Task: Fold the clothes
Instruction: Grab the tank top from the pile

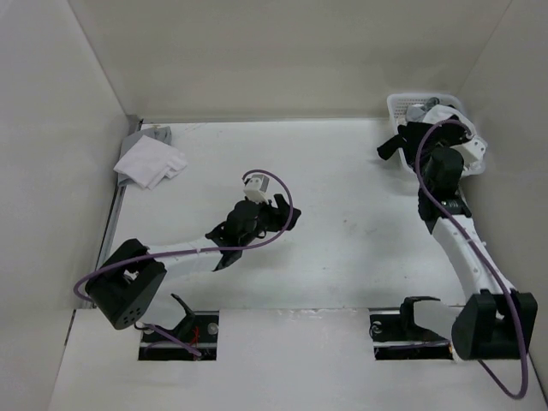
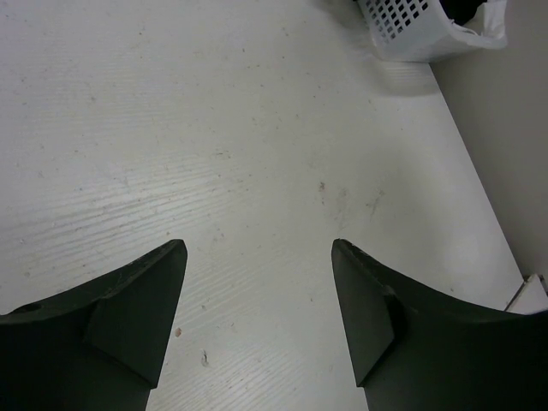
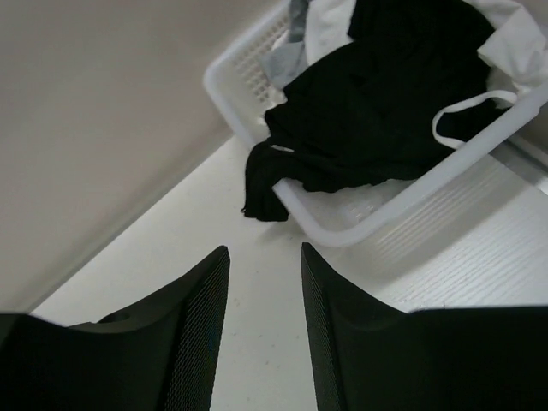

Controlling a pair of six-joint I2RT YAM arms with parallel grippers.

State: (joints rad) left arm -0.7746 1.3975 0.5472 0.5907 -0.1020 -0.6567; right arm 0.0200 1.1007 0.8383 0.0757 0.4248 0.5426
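The soft black T-shirt point(image 3: 377, 111) is heaped in the white latticed plastic basket point(image 3: 360, 224), far right. The left gripper point(image 2: 259, 244) is spread and the right gripper point(image 3: 265, 250) is closing, both empty. The white garments point(image 3: 514, 43) could be pinched along with it.

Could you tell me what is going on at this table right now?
Two robot arms are set up to fold clothes, but nothing is held yet. The black T-shirt lies bunched in the white basket at the table's far right corner, with one part hanging over the rim. The right pincer hovers just short of it, jaws apart and empty. The left pincer is wide open over the bare table middle.
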